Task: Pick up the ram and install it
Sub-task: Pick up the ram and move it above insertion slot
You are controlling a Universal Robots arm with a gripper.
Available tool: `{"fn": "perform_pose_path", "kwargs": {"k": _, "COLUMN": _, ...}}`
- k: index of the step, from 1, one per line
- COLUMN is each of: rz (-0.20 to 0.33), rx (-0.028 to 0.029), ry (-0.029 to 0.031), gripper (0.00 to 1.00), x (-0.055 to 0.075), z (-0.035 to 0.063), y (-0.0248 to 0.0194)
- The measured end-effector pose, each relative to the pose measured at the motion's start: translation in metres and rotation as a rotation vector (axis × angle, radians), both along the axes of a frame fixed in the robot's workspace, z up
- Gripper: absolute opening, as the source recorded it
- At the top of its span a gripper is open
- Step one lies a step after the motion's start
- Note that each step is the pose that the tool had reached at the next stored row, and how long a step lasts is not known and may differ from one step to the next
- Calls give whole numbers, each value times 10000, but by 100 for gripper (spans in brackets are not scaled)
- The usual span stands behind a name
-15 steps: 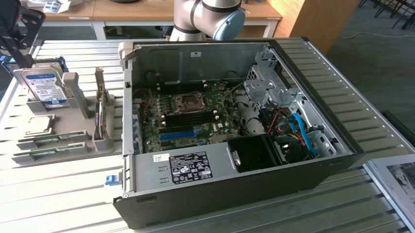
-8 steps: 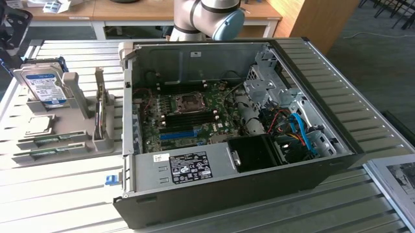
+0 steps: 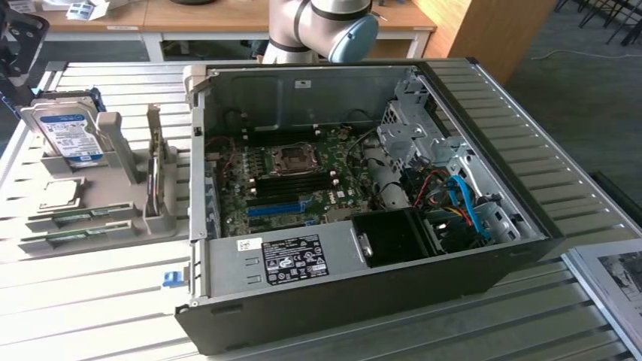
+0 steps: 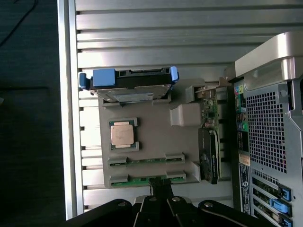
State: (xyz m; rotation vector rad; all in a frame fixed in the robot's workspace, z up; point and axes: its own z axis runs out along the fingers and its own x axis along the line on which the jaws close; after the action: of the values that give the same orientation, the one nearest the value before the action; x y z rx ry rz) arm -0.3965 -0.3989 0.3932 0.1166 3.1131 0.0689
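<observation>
The biggest thing I saw was the silver table made of long metal slats (image 3: 90,301). On it lay the big black and grey computer case (image 3: 401,293) with its side off, so the green motherboard (image 3: 301,180) faced up. The pale grey robot arm (image 3: 321,22) stood behind the case.

To the exterior view's left of the case sat the flat grey plastic holder tray (image 3: 120,199). It held a silver hard drive with a blue label (image 3: 71,135) standing up, a dark card (image 4: 208,156) standing on the side near the case, and a square silver chip (image 4: 121,134) lying flat. Two thin green ram sticks lay side by side in grooves. The ram (image 4: 147,178) I was after was the one farthest from the hard drive.

The black gripper (image 4: 160,187) hung over the middle of that ram and held nothing. I could not tell if it was open or closed.

I think this was the very start: lining up for the pick, with nothing put in yet. A grab here would need a straight drop onto the thin long edge. The other stick (image 4: 147,161) lay just beside, and grey clips sat at both ends, so there was little room sideways. Above the tray it was all open. The case wall was near the tray.
</observation>
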Motion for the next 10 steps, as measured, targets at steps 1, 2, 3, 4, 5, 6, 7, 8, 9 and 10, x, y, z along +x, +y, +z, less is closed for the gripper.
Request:
{"fn": "perform_pose_path", "kwargs": {"k": 1, "rz": 0, "rx": 0, "ry": 0, "gripper": 10, "x": 0, "z": 0, "y": 0}}
{"fn": "perform_pose_path", "kwargs": {"k": 2, "rz": 0, "rx": 0, "ry": 0, "gripper": 10, "x": 0, "z": 0, "y": 0}}
{"fn": "perform_pose_path", "kwargs": {"k": 3, "rz": 0, "rx": 0, "ry": 0, "gripper": 10, "x": 0, "z": 0, "y": 0}}
{"fn": "perform_pose_path", "kwargs": {"k": 4, "rz": 0, "rx": 0, "ry": 0, "gripper": 10, "x": 0, "z": 0, "y": 0}}
{"fn": "perform_pose_path", "kwargs": {"k": 5, "rz": 0, "rx": 0, "ry": 0, "gripper": 10, "x": 0, "z": 0, "y": 0}}
{"fn": "perform_pose_path", "kwargs": {"k": 6, "rz": 2, "rx": 0, "ry": 0, "gripper": 10, "x": 0, "z": 0, "y": 0}}
{"fn": "perform_pose_path", "kwargs": {"k": 7, "rz": 9, "rx": -1, "ry": 0, "gripper": 10, "x": 0, "z": 0, "y": 0}}
{"fn": "perform_pose_path", "kwargs": {"k": 8, "rz": 26, "rx": -1, "ry": 0, "gripper": 10, "x": 0, "z": 0, "y": 0}}
{"fn": "perform_pose_path", "kwargs": {"k": 9, "rz": 61, "rx": 0, "ry": 0, "gripper": 10, "x": 0, "z": 0, "y": 0}}
{"fn": "perform_pose_path", "kwargs": {"k": 10, "rz": 108, "rx": 0, "ry": 1, "gripper": 10, "x": 0, "z": 0, "y": 0}}
